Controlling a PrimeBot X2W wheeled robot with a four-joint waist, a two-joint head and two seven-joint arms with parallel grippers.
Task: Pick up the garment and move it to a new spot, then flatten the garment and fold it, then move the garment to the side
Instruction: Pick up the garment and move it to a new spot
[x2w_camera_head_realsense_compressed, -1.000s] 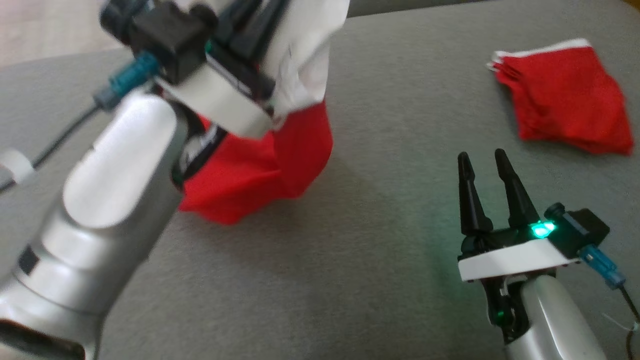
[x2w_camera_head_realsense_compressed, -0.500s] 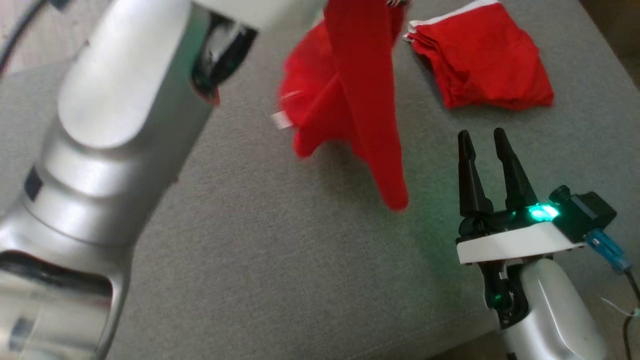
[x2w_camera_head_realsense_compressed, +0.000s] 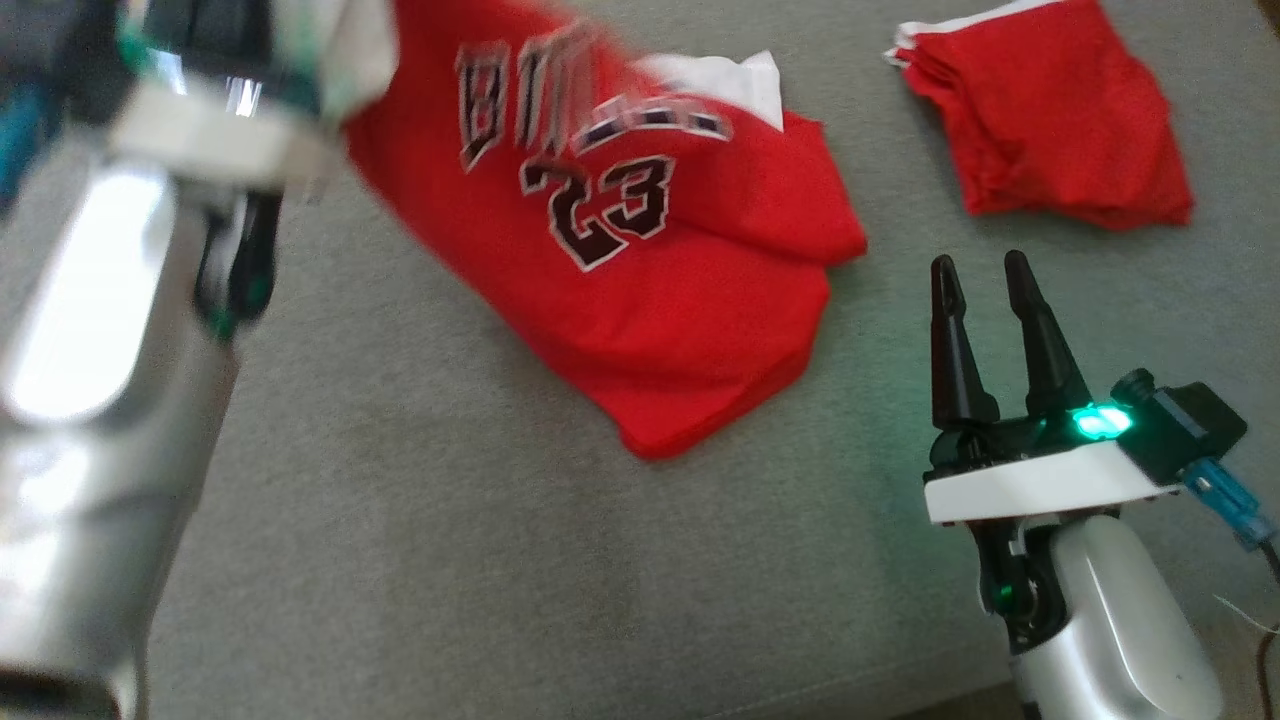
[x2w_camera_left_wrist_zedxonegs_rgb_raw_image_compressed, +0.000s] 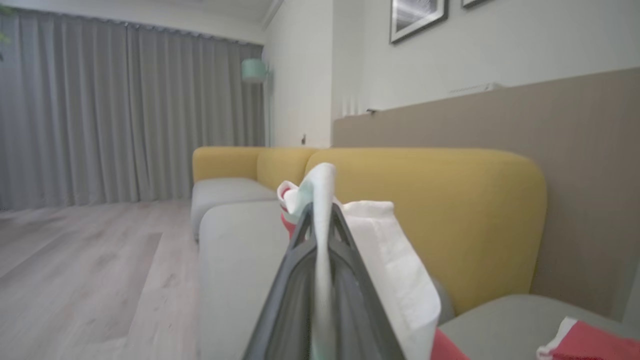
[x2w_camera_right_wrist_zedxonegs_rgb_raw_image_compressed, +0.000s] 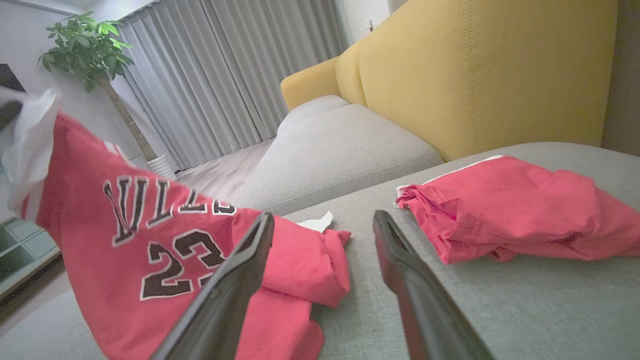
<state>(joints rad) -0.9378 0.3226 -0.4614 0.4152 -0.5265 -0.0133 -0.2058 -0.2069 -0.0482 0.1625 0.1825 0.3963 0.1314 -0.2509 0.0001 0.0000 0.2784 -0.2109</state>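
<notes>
The red jersey (x2w_camera_head_realsense_compressed: 640, 280) is held by its white edge in the left gripper (x2w_camera_left_wrist_zedxonegs_rgb_raw_image_compressed: 322, 215), whose fingers are pressed tight on the cloth. A white fold is squeezed between the tips and spills over to their right (the left arm itself is badly blurred in the head view). From that pinch the jersey is stretched downward, and its lower half is laid on the grey cushion (x2w_camera_head_realsense_compressed: 500, 560), just left of the right gripper's fingertips. The "23" and black lettering are turned face up. The right gripper (x2w_camera_head_realsense_compressed: 982, 270) is held parted, with nothing between its fingers. A folded red stack (x2w_camera_head_realsense_compressed: 1050, 120) is seen beyond those fingertips and slightly to their right, apart from the jersey. A low shelf unit (x2w_camera_right_wrist_zedxonegs_rgb_raw_image_compressed: 15, 245) is glimpsed far left of the right fingers; what is kept in its compartments cannot be made out. Half a second ago the jersey was hung as a narrow, bunched drape with the number hidden; now it is spread out and partly set down. The right gripper's opening is unchanged.
</notes>
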